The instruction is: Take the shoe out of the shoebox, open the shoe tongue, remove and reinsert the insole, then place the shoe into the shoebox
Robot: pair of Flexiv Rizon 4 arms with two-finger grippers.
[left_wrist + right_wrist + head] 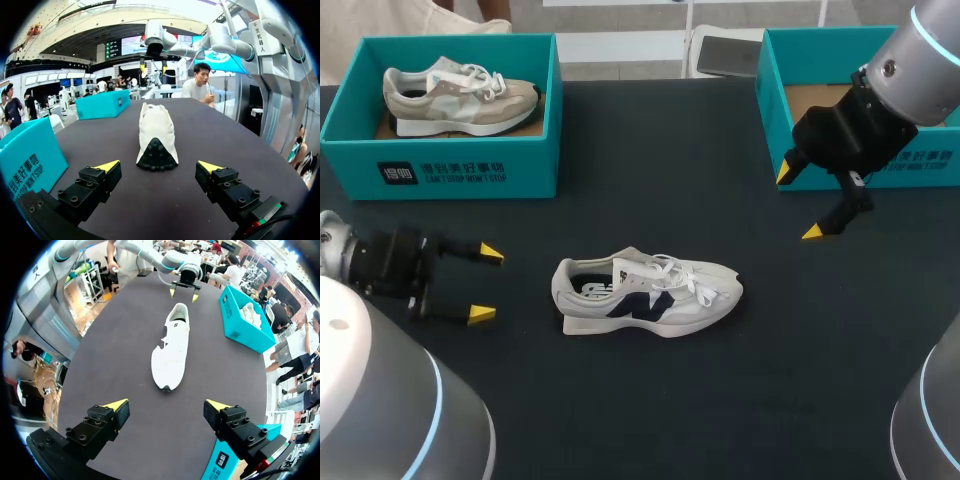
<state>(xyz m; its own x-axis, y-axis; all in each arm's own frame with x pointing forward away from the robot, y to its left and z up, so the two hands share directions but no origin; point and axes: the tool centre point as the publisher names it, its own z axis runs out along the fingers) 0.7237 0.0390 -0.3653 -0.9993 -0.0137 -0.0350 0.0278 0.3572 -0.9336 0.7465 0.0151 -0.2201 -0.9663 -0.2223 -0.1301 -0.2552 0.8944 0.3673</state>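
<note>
Your white shoe is out of the box. It sits upright on its sole mid-tabletop, heel toward the left edge, toe toward the right edge, laces on top.

Your left tool is low near the left edge with its fingers spread wide, gripping nothing. They point at the shoe's heel and are clear of it.

Your right tool is by the far right corner, just in front of the right shoebox. It is also wide and grips nothing; the tips angle down at the tabletop, well apart from the shoe's toe.

The left shoebox is at the far left corner with a beige shoe lying inside it.
</note>
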